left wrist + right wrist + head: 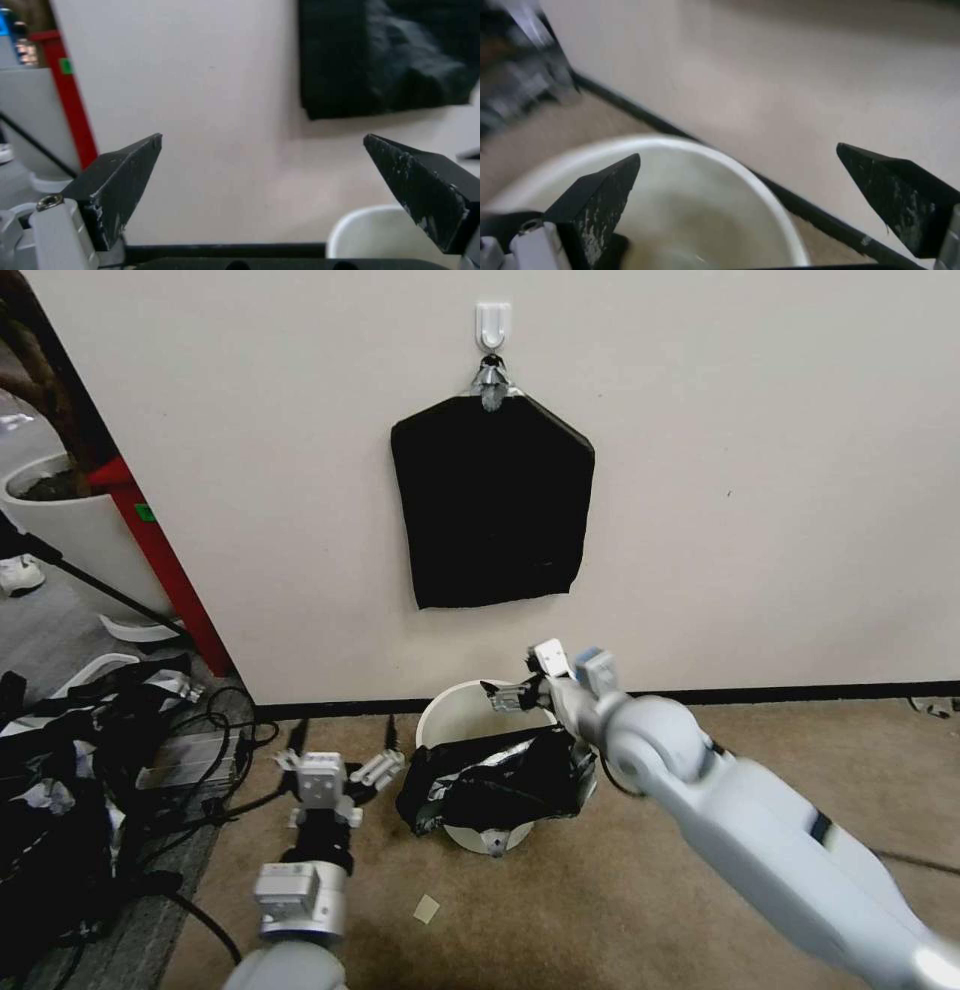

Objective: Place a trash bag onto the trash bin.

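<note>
On the left side of the head view, low down, the left gripper (340,767) waits well above the carpet (640,890). Its fingers are spread wide and hold nothing. In its own wrist view the two black fingertips (131,165) stand far apart with mostly the wall between them.

In the middle sits the trash bin (455,715), close to the wall. The trash bag (500,785) hangs crumpled over the front of the bin. The back rim is bare, so I think the job is partway done.

Above, on the wall, hangs the flat pack of bags (490,505).

On the right, the right gripper (520,690) is over the bin's back rim. Its fingers are wide open and, as far as the blurry wrist view shows, touch nothing.

Next, a gripper would need to pinch the bag's edge and pull it over the bare rim.
</note>
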